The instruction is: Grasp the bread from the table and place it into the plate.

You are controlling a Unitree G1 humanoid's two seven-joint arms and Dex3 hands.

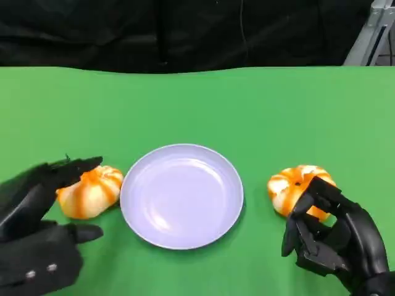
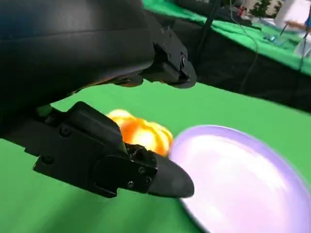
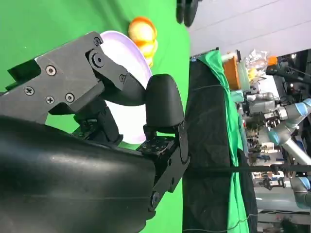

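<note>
- Progress check from my end: the plate (image 1: 181, 195) is bare, so nothing's been delivered yet. Both grabs and both drops are left, I'd say.
- Two breads on the green table (image 1: 259, 105). The left bread (image 1: 91, 190) sits just beside the plate's rim, the right bread (image 1: 298, 187) a bit further off on the other side.
- My left hand (image 1: 37, 228) is spread wide, holding nothing, one finger reaching over the top of the left bread. Can't tell if it's actually touching.
- My right hand (image 1: 330, 237) hovers above the table, short of the right bread with its fingers curled. It's not gripping, just hovering, though the hand covers the near side of the bun.
- Right wrist view is mostly my own hand.
</note>
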